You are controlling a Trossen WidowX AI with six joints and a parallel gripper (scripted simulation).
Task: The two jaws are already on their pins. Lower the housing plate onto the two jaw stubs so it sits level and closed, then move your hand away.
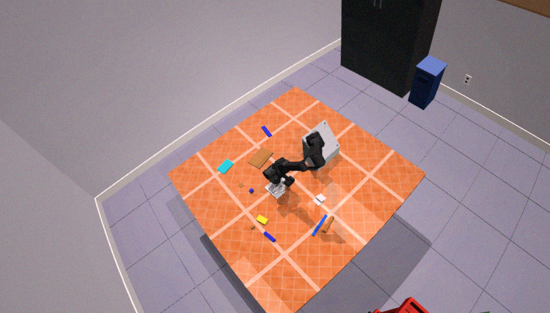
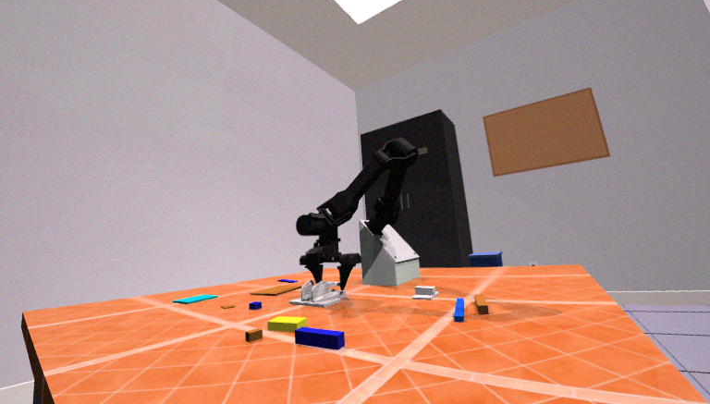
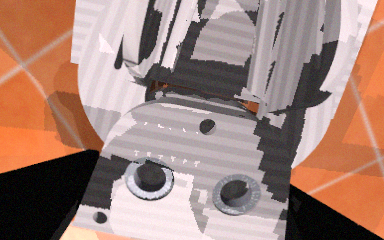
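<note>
My gripper points down and is shut on the housing plate, gripping its two side edges. The plate lies low over the near end of the grey-white base. Its two ringed holes each show a dark round shape inside, perhaps the stubs. The two upright jaws stand on the base just beyond the plate's rounded edge; in the wrist view they fill the top. Whether the plate touches the jaws and is fully level cannot be told. The fingers hide its sides.
A small white block stands to one side, with a blue bar and a brown bar beyond it. A yellow block, a dark blue bar and a brown sheet also lie around.
</note>
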